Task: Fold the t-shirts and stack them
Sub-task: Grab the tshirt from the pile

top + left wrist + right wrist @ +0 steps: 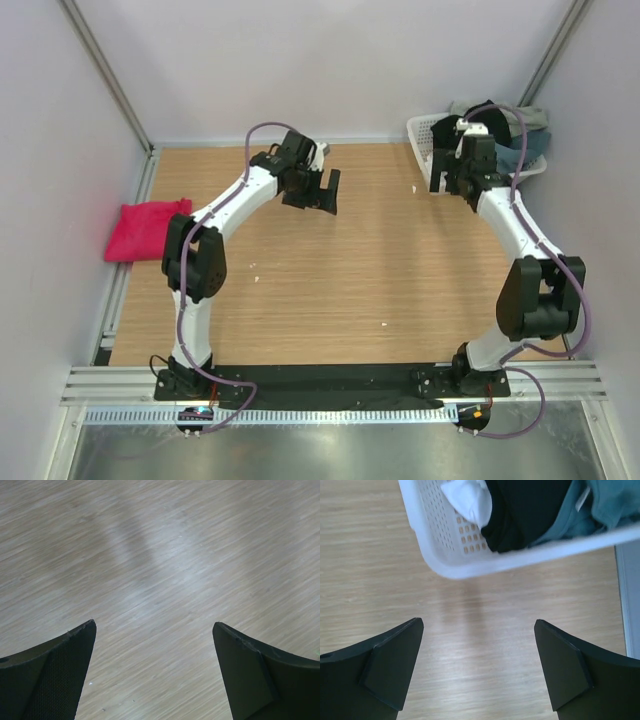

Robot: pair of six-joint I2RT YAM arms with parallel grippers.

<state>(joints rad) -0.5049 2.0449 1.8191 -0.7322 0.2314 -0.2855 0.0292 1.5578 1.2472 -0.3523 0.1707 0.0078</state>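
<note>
Nearest us, at the bottom of the top view, both arms rise from the near edge of the table (380, 280). At mid-left, the pink shirt (148, 228) lies as a compact folded block at the table's left edge, well apart from both arms. Further back, the left gripper (155, 627) hangs over bare wood, jaws spread, holding nothing. At upper right, the right gripper (479, 625) hangs with jaws likewise spread and empty, just short of the basket (465, 567). Inside the basket, the black shirt (525, 510) lies bunched between a white cloth (467, 497) and a teal cloth (605, 502).

We judge the step in hand to be fetching the black shirt for folding. The next move calls for carrying the right gripper over the rim, lowering it onto black cloth only, then pinching. A small white tag (581, 500) shows; we can read no writing on it, and no brand elsewhere.
</note>
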